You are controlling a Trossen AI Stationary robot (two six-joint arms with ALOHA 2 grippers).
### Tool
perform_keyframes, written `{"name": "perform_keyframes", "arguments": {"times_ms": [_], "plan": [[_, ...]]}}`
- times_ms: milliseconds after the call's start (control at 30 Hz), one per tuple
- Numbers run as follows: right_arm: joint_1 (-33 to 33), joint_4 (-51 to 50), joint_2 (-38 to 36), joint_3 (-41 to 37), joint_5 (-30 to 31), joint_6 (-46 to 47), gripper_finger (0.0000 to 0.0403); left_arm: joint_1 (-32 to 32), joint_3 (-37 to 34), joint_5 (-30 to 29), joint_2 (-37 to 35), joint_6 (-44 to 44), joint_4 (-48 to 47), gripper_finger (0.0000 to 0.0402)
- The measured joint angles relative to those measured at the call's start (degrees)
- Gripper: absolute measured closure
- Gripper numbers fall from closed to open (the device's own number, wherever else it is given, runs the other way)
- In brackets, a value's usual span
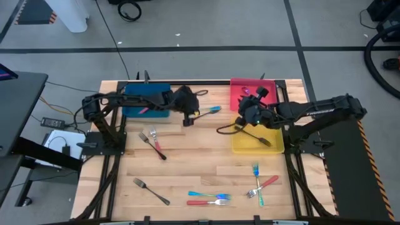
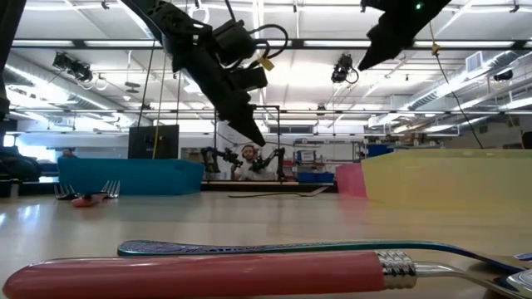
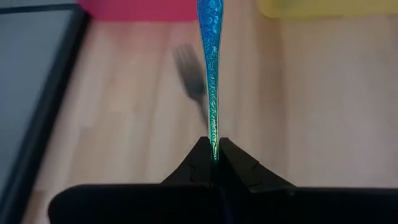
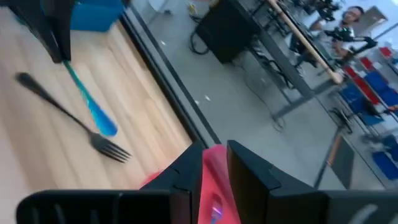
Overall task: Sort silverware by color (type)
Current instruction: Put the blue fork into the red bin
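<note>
Pinching blue fork (image 3: 211,74) by one tip only, left tool (image 1: 189,119); fork may swing or slip short of blue tray (image 1: 147,100). Right tool (image 4: 211,163), over red tray (image 1: 245,94), slightly spread, empty.

A: How do the arms look?

B: Both are black, made of slim tube links with thick round joints. The left arm (image 1: 125,100) has a black cable loop behind its jaws and a small yellow tag there.

A: And the grippers?

B: The left gripper (image 3: 214,152) has two matte black wedge fingers. The right gripper (image 4: 214,165) has the same black angular fingers.
</note>
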Motion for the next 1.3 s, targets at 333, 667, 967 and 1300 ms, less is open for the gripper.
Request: {"name": "perform_keyframes", "arguments": {"times_ms": [333,667,967,1300], "plan": [[-7.9,-6.7,0.0,0.0,-3.5,6.5,0.0321,3.7,0.0,-2.1,-0.9,0.1,3.4,0.0384],[-10.2,-7.0,0.0,0.0,-3.5,7.0,0.0321,10.5,0.1,-16.9,-12.8,3.2,-6.0,0.0384],[-10.4,-7.0,0.1,0.0,-6.1,7.0,0.0321,18.5,0.1,-14.6,-18.0,-3.2,-22.2,0.0384],[-10.7,-6.9,0.1,0.0,-6.2,7.1,0.0321,17.8,0.0,-14.4,-18.0,-5.7,-29.7,0.0384]]}}
